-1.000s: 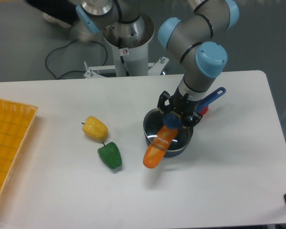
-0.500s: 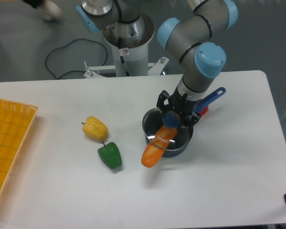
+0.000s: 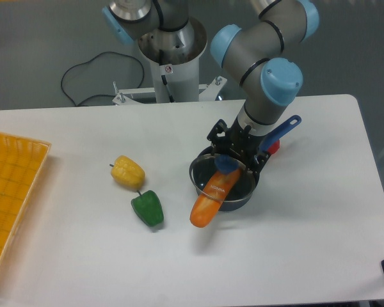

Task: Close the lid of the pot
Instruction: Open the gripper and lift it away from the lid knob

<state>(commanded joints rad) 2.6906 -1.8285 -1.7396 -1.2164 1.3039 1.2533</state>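
The pot (image 3: 238, 194) sits right of the table's centre, its blue handle (image 3: 281, 132) pointing to the back right. An orange carrot-shaped thing (image 3: 212, 197) leans out of it over the front-left rim. The pot lid (image 3: 205, 173), clear glass with a silver rim and a dark blue knob (image 3: 226, 163), rests on the pot and the carrot-shaped thing. My gripper (image 3: 228, 158) is open at the knob, and the lid is shifted slightly left. The lid covers most of the pot's opening.
A yellow pepper (image 3: 127, 171) and a green pepper (image 3: 147, 208) lie left of the pot. An orange tray (image 3: 13, 192) stands at the table's left edge. A small red thing (image 3: 272, 148) peeks out behind the gripper. The robot's base (image 3: 173, 57) is at the back.
The gripper with the lid has shifted slightly left over the pot. The carrot-shaped thing has moved a little with it.
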